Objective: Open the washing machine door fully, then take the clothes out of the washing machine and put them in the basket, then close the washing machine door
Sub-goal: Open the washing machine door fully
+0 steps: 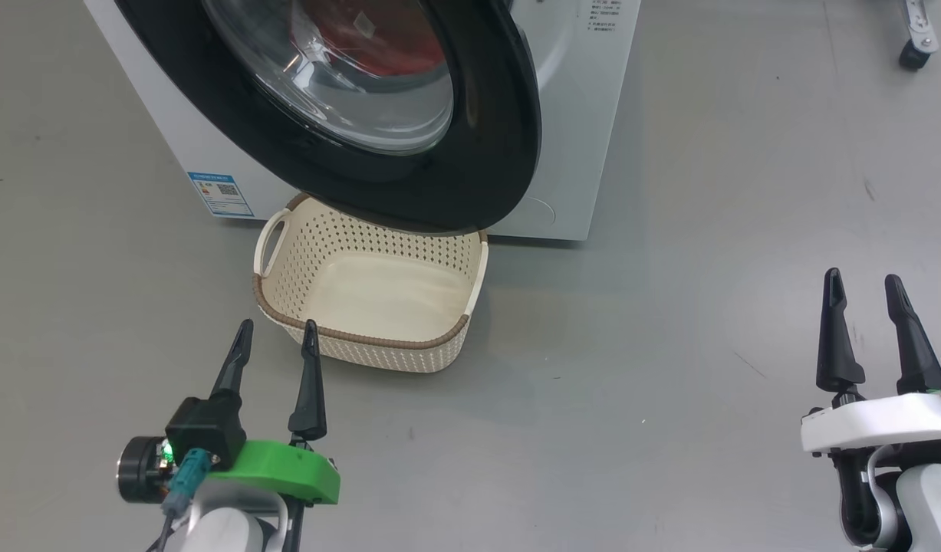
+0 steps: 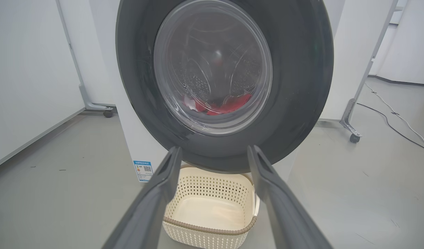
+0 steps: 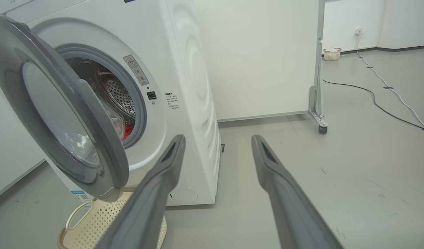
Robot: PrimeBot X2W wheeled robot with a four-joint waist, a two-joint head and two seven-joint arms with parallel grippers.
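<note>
Left hand (image 1: 278,326) released, empty, just before basket (image 1: 378,340) near rim | right hand (image 1: 861,276) released, empty, well apart on the right | basket on floor (image 1: 669,345) beneath washing machine door (image 1: 501,138), which stands partly open | clothes (image 2: 229,105) lie inside washing machine (image 1: 585,115), red through its door

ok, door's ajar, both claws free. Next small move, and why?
Probably bring the right claw to the free edge of the washing machine door and swing it wider: it stands only partly open, over the empty basket, blocking the red clothes in the drum.
</note>
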